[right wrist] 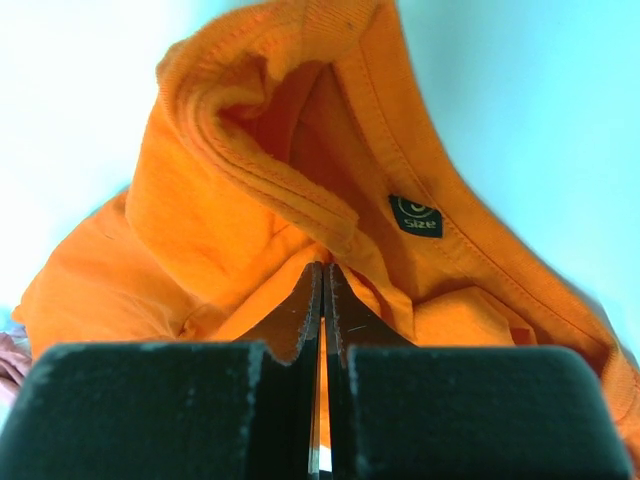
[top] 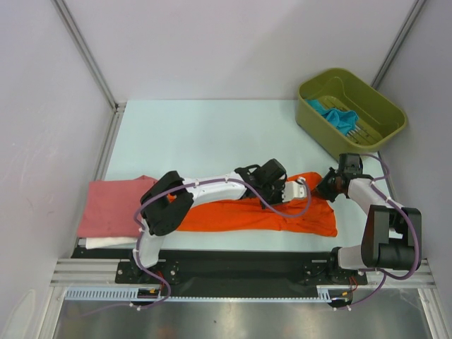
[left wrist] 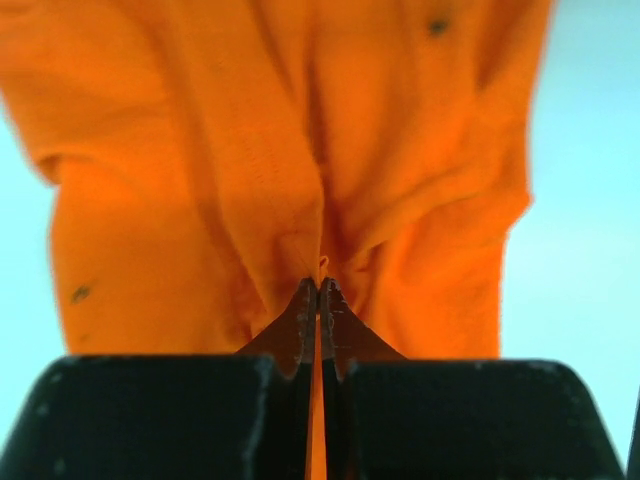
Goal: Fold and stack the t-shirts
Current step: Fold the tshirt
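**Claws clamped on the orange t-shirt (top: 240, 215)**

Left claw (left wrist: 319, 285) is pinched tight on a gathered fold of the orange t-shirt, with a sliver of orange cloth showing between its closed jaws. Right claw (right wrist: 323, 268) is likewise closed on the same shirt. It grips the cloth just below the ribbed collar, close to a small dark size label (right wrist: 416, 216) sewn inside the neck.

From the top camera, the orange t-shirt lies stretched in a long, rumpled band across the near part of the table (top: 212, 134). The left arm reaches along the shirt to its right end, where the two claws meet close together.

At the orange shirt's left end, a pink t-shirt (top: 113, 205) lies folded flat. A white t-shirt (top: 109, 242) shows as a strip under the pink one's near edge. Beyond the orange shirt's right end, towards the far corner, stands an olive-green bin (top: 395, 116) with a teal-blue t-shirt (top: 337, 116) crumpled inside it.

The table top is a smooth, pale mint green sheet. Behind the orange shirt it runs back to plain pale grey walls (top: 233, 42), which close the cell on three sides. Slim metal posts (top: 85, 53) stand at the corners. In front of the shirt, both arm bases are fixed to a black rail (top: 240, 263).
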Available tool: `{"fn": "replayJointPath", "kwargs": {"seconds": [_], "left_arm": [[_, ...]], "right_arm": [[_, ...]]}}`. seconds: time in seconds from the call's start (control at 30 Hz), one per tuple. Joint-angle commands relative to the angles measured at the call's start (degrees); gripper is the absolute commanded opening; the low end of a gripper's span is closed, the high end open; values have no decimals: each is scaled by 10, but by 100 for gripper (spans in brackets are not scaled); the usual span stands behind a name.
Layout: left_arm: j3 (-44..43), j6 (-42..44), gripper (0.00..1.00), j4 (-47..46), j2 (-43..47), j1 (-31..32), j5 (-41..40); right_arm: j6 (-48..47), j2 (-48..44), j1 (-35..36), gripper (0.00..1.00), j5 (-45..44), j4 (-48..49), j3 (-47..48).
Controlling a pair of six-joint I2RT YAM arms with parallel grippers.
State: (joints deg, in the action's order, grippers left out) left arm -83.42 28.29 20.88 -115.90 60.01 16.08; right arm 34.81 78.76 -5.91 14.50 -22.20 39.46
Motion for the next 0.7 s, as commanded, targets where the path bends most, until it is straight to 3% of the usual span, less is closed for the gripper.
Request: {"fn": "replayJointPath", "kwargs": {"seconds": [0.0,0.37,0.67], "left_arm": [[-38,-39,0,-7,3,-35,12],[-91,-83,0,-15,-40,-100,32],[-79,-108,4,-24,-55,-106,42]], "right_arm": [[-6,-3,2,0,12,29,25],[-18,36,6,0,-7,58,76],[-23,67,16,1,-32,58,102]]}}
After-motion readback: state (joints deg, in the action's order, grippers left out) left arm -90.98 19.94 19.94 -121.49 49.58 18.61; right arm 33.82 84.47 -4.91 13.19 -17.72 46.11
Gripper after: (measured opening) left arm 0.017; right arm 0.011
